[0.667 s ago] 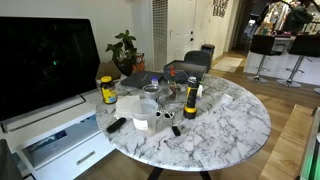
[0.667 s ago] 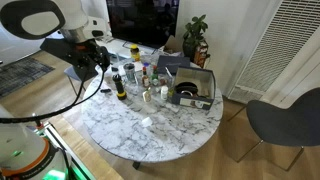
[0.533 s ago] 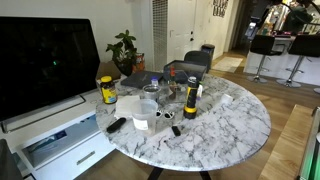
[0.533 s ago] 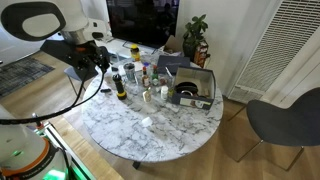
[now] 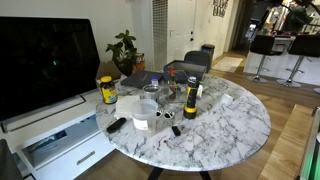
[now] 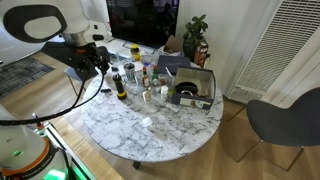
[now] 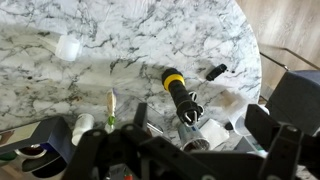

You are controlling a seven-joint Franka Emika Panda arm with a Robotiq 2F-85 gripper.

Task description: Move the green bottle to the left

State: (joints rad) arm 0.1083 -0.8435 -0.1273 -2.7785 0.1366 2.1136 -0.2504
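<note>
**While your gripper [image 7: 185, 160] hangs open, the flashlight [image 7: 178, 95] stands untouched ahead of it**

Where the wrist view looks down past the gripper, you can see its two fingers spread wide at the bottom edge with nothing held between them. The flashlight, dark with a yellow band, stands upright on the marble tabletop [image 7: 150, 30]. It is in front of the gripper, roughly in line with the gap between the fingers and clear of both. Its colour reads as very dark; you cannot tell from here how green it is.

Farther out from the gripper, beyond the flashlight and off to one side, a small white cup [image 7: 68, 47] sits alone on bare marble. A short black marker [image 7: 215, 71] lies past the flashlight on the other side.

In an exterior view the gripper [image 6: 95, 60] hovers over the table's edge, with the flashlight [image 6: 120, 85] near it, and an open box [image 6: 192, 88] sits well beyond. In an exterior view the flashlight [image 5: 190, 100] stands near the middle of the tabletop [image 5: 240, 120], and a yellow-lidded jar [image 5: 107, 90] is well apart from it.
</note>
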